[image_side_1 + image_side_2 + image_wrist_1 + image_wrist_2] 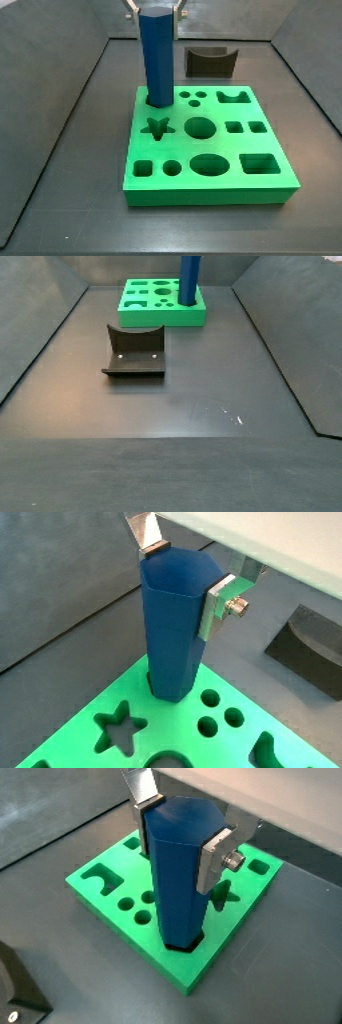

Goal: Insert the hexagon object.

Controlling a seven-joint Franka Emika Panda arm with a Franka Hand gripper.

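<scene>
Hexagon object (182, 873) stands upright, lower end seated in a corner hole of the green board (254, 180). Gripper (185, 830) clamped on its top, silver fingers (218, 604) flat against opposite faces. Dark fixture (134, 351) sits on the tabletop (187, 396), well apart.

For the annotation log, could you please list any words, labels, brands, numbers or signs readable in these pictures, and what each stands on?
None: no text can be read.
Long blue hexagonal prism: plain.
Green block with shaped holes: cut-outs only, no marks.
Dark fixture: unmarked.
Gripper at the prism's top: bare silver fingers.
</scene>
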